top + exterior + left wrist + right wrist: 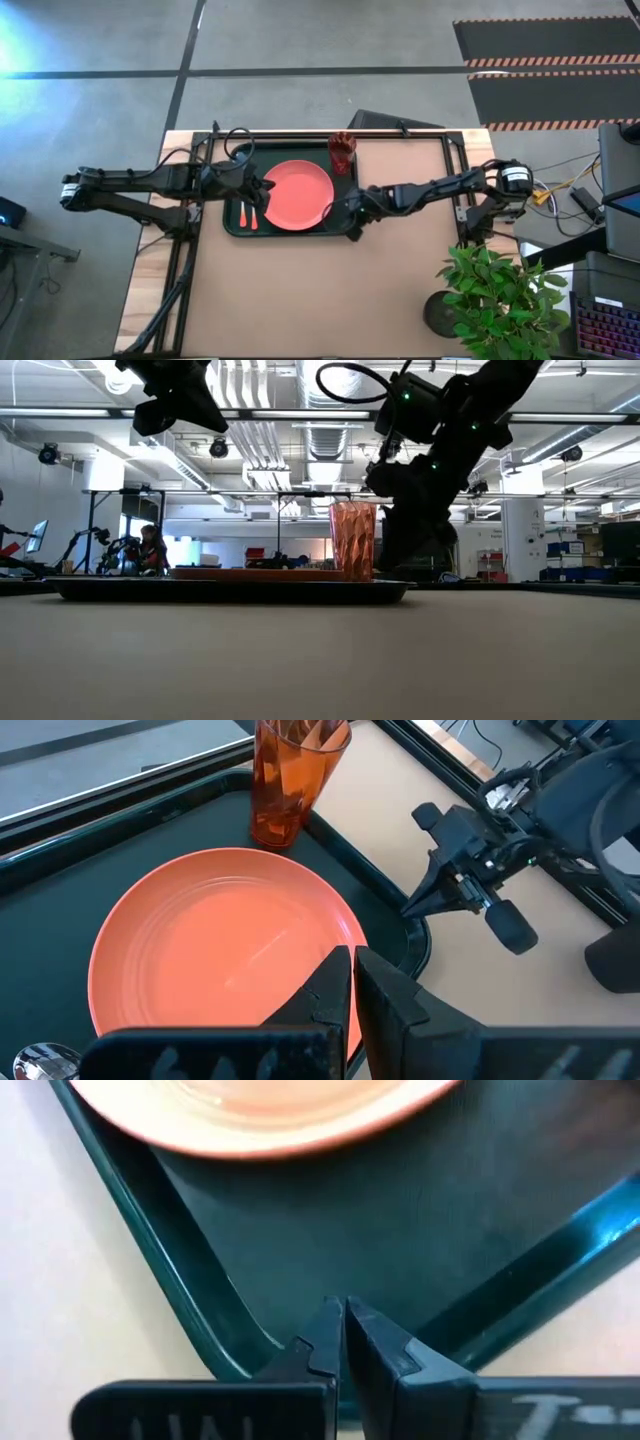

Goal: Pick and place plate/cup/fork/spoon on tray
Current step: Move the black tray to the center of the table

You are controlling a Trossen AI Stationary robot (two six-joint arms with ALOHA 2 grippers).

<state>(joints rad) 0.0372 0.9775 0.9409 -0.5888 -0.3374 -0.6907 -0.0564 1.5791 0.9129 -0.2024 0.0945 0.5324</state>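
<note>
The dark green tray (238, 225) lies on the table's far left part. The coral plate (298, 194) rests flat in its middle. The reddish cup (342, 150) stands upright in its far right corner. Two slim orange handles (248, 214) lie on its left part, and the spoon's silver bowl (38, 1060) shows in the left wrist view. Which handle is the fork's I cannot tell. My left gripper (268, 186) is shut and empty, high above the plate's left edge (350, 970). My right gripper (350, 216) is shut, low at the tray's near right corner (343, 1320). My right gripper points its shut fingertips (325, 1325) slanting down from the table's right at the inside of the tray's near right corner (300, 1295). I cannot tell whether they touch the tray.
A dark plant pot (441, 313) with a leafy green plant (500, 295) stands at the table's near right. Black frame rails (455, 165) run along the table's right and left sides. Bare tabletop lies in front of the tray. A person (152, 550) sits far back in the room.
</note>
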